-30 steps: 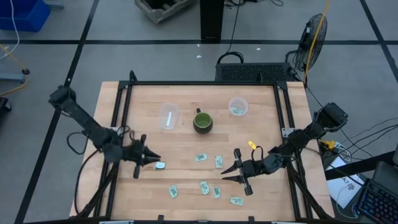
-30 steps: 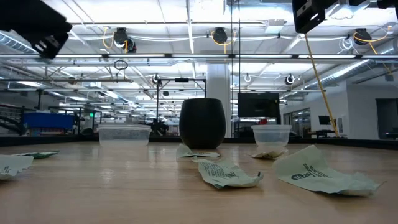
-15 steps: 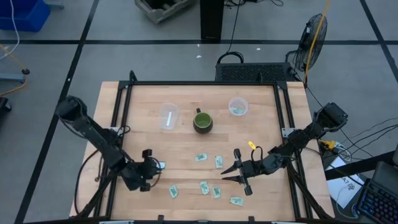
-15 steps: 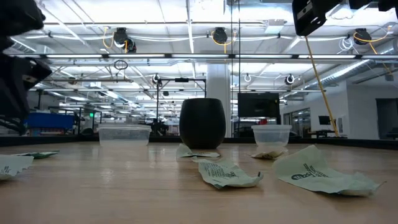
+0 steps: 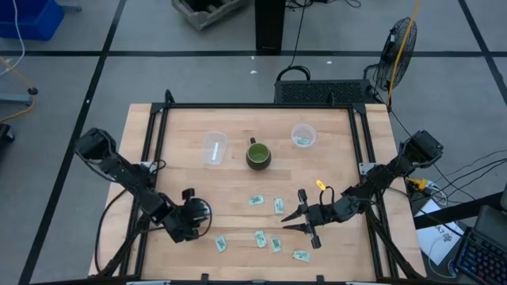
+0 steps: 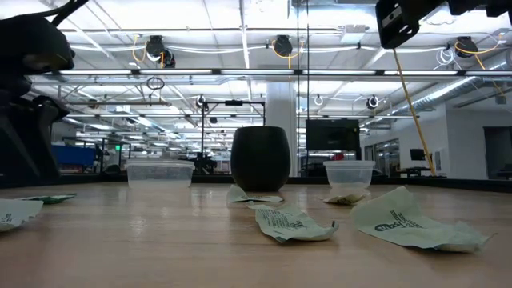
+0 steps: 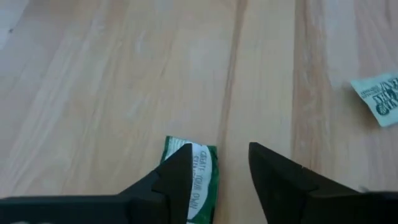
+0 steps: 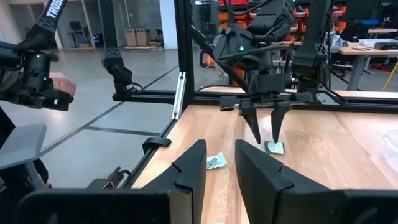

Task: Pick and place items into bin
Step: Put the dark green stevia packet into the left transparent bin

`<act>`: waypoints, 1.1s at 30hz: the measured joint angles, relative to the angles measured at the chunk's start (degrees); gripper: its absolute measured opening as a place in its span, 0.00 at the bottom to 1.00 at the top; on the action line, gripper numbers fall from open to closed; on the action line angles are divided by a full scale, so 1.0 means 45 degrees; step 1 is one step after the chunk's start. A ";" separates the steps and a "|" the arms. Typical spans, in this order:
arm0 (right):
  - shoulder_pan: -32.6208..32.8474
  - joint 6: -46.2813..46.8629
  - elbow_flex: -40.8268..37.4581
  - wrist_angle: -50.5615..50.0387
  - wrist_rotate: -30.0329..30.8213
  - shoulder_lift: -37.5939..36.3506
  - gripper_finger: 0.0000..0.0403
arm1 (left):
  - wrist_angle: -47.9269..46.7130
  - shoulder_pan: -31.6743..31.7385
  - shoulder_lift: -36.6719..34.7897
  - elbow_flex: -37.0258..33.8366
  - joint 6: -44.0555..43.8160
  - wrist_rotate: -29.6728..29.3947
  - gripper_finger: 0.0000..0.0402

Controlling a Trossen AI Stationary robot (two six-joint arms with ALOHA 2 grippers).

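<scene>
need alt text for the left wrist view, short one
The left gripper points down at bare wooden table, its two dark fingers parted just above a small green and white packet, one finger overlapping its edge. A second pale packet lies off to one side at the picture's edge.

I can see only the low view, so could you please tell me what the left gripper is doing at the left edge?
Observer: The left gripper points down at a slant over one green and white packet.
Operator: Has it gripped that packet?
Observer: No. Its jaws stand apart, and the packet lies flat on the wood, partly beneath one finger.
Operator: Where is the right arm?
Observer: The right gripper hangs above the table, right of centre, with its jaws apart and nothing in them.
</scene>
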 joint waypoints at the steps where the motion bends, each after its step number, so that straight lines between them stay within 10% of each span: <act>1: 0.0000 0.0000 0.0000 0.0015 0.0000 0.0000 0.19 | -0.0018 0.0000 0.0000 0.0000 0.0156 0.0037 0.42; 17: 0.0000 0.0000 0.0000 -0.0076 0.0000 0.0000 0.19 | 0.0130 0.0555 0.1171 0.0039 0.0329 0.0300 0.43; 33: -0.0015 0.0005 0.0000 -0.0076 0.0000 0.0000 0.19 | 0.0246 0.1300 0.1176 -0.0024 0.1302 -0.0206 0.05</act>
